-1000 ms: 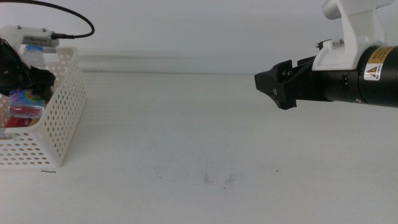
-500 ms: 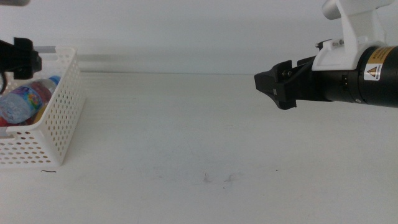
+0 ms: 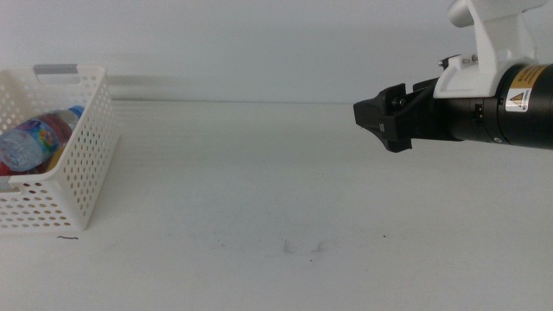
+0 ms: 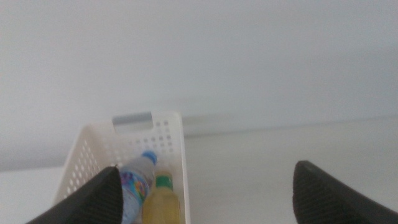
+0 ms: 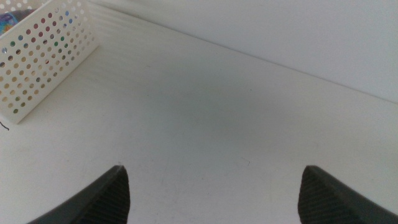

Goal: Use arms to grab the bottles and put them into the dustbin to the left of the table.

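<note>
The white perforated dustbin [image 3: 82,164] stands at the table's left edge. Inside it lie the clear water bottle with a blue cap [image 3: 39,138], the yellow-liquid bottle and a bit of red at the bin's far left [image 3: 5,169]. The left wrist view looks down at the dustbin [image 4: 177,155], the water bottle [image 4: 135,186] and the yellow bottle [image 4: 163,205]. My left gripper [image 4: 206,169] is open and empty, above and apart from the bin, out of the middle view. My right gripper [image 3: 382,121] hovers over the table's right half, open and empty [image 5: 212,169].
The white table [image 3: 259,190] has faint scuff marks [image 3: 307,248] near the front. A white wall runs behind the table. The dustbin's grey handle rim [image 3: 59,69] faces the back. The right wrist view shows the bin's corner [image 5: 43,56] far off.
My left gripper was over the dustbin with the water bottle, let it go into the bin, and pulled back out of the middle view. The right arm has not moved.
</note>
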### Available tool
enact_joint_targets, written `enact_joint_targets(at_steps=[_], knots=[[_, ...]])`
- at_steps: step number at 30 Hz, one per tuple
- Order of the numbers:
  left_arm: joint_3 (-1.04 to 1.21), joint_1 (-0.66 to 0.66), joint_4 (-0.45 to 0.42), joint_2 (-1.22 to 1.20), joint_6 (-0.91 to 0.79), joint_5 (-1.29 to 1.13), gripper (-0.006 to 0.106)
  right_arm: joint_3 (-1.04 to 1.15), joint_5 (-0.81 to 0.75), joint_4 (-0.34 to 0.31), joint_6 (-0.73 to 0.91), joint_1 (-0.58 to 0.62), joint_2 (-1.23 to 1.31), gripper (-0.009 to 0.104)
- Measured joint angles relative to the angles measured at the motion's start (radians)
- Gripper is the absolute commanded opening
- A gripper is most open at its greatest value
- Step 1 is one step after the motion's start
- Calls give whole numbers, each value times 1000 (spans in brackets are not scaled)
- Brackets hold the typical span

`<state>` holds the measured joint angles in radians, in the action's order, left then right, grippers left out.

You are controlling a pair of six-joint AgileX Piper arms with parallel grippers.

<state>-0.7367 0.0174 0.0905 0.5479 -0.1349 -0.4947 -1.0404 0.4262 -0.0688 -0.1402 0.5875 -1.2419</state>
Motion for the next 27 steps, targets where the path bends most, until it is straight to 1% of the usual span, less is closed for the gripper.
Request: enact_joint_targets(at_steps=[6,14,18,22,25,26,27], knots=[[0,0,0,-88,0,0,94,0,0,0,0,0,0,79],[0,0,0,-132,0,0,94,0,0,0,0,0,0,79],[0,0,0,-132,0,0,94,54,-22,-21,0,0,35,79],[13,0,17,-136,0,11,94,169,-62,-85,0,-11,151,79],[100,0,36,-179,0,105,94,305,-117,-105,0,-67,283,79],[313,0,53,-316,0,209,94,493,-153,-106,0,-204,522,79],[362,0,53,-347,0,215,94,544,-160,-103,0,-243,594,79]])
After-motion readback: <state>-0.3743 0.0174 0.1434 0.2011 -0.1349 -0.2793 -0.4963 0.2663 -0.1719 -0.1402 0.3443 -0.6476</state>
